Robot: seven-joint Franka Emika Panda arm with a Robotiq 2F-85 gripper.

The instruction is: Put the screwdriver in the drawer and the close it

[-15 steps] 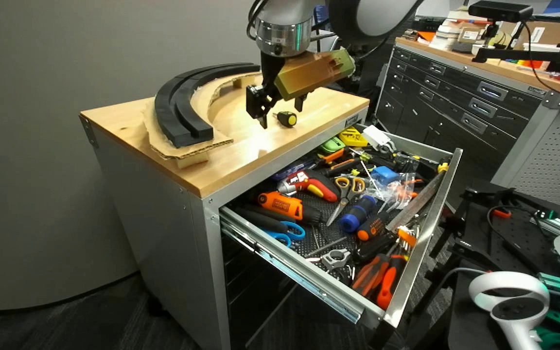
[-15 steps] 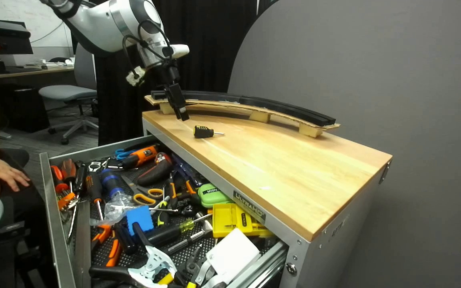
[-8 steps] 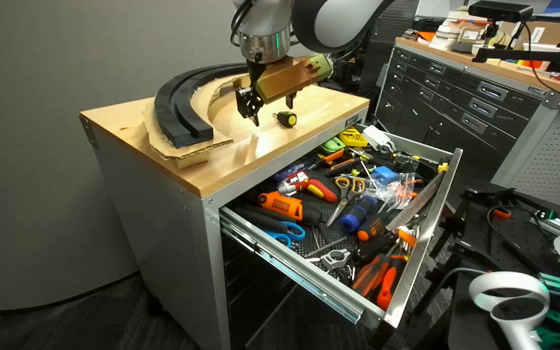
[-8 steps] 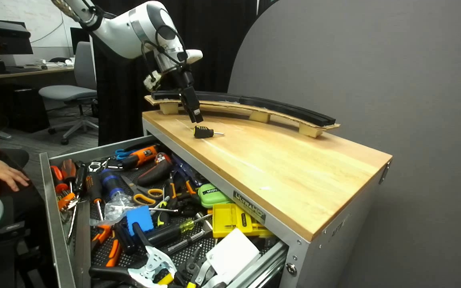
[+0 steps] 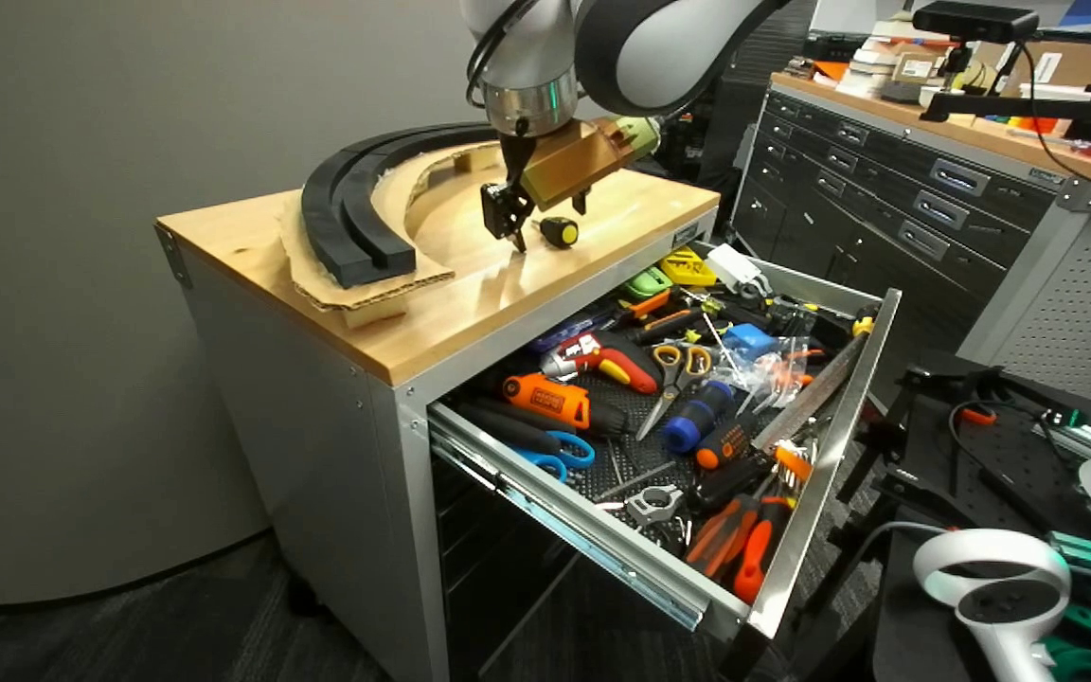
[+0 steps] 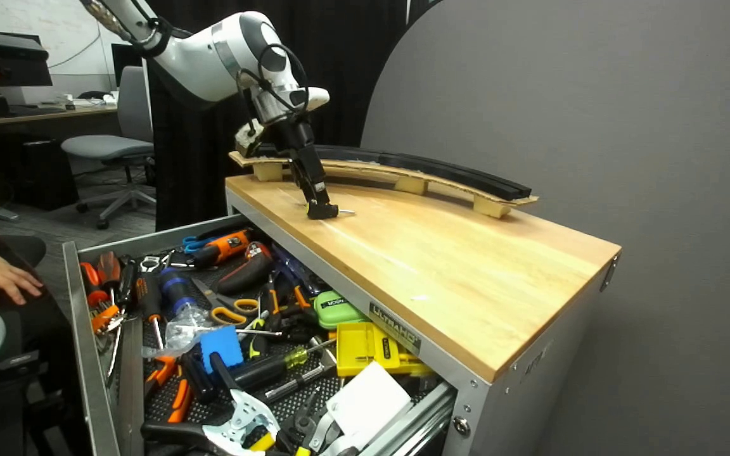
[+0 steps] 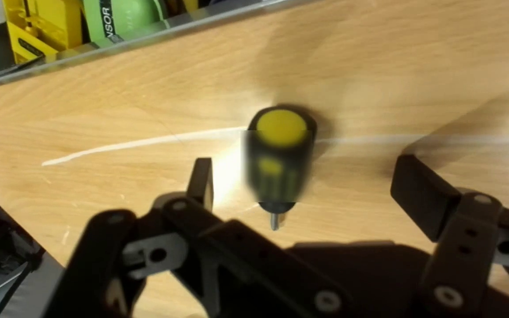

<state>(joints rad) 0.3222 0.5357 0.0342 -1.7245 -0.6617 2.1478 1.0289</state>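
Observation:
The stubby screwdriver (image 5: pixel 561 232) lies on the wooden cabinet top. It has a black handle with a yellow end and yellow marks, and a short metal shaft. It also shows in the wrist view (image 7: pixel 281 165), between the fingers and closer to the left one. My gripper (image 7: pixel 307 183) is open around it, with gaps on both sides. In an exterior view the gripper (image 6: pixel 318 201) is low over the handle and partly hides the screwdriver (image 6: pixel 327 211). The drawer (image 5: pixel 828 464) is pulled out and full of tools. Its outer front face and handle are hidden.
A curved black track (image 5: pixel 342 213) on a cardboard base stands on the wooden top (image 6: pixel 441 266) beside the arm. Scissors (image 5: pixel 673 379), an orange tool (image 5: pixel 545 400), a yellow case (image 6: pixel 365 347) and other tools fill the drawer. A person's hand (image 6: pixel 4 278) rests near the drawer front.
My gripper has moved across the wooden top and down to the screwdriver, with its fingers now at the handle's sides. The screwdriver and the drawer have not moved.

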